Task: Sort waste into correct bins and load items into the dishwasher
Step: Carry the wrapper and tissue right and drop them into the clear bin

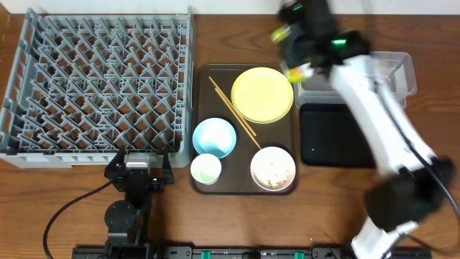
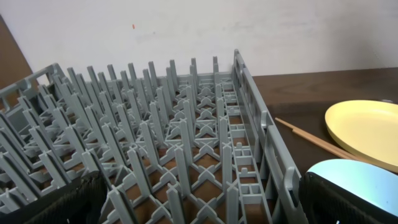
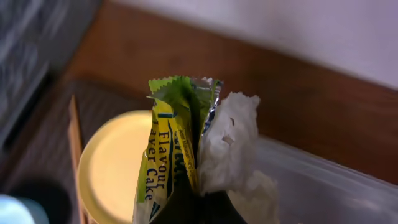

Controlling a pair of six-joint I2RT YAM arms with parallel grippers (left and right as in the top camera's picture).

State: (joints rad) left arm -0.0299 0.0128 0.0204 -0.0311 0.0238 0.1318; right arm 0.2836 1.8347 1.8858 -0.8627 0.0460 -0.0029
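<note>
The right gripper [image 1: 293,66] hung above the clear tub's [image 1: 394,70] edge, beside the yellow plate [image 1: 261,94]. The grey dish rack [image 1: 100,79] sat far left. The brown tray [image 1: 244,167] carried the plate, bowls, cup and chopsticks [image 1: 233,111]. The right gripper's jaws were clamped on the snack wrapper [image 3: 168,155] and the tissue [image 3: 230,143] together. The left gripper [image 1: 141,160] stood spread wide at the rack's near edge.

My right arm [image 1: 377,108] is a white tube between bulky black joints, with a small green light [image 1: 336,43]. My left arm [image 1: 123,216] is all black and trails a black cable [image 1: 72,205].
</note>
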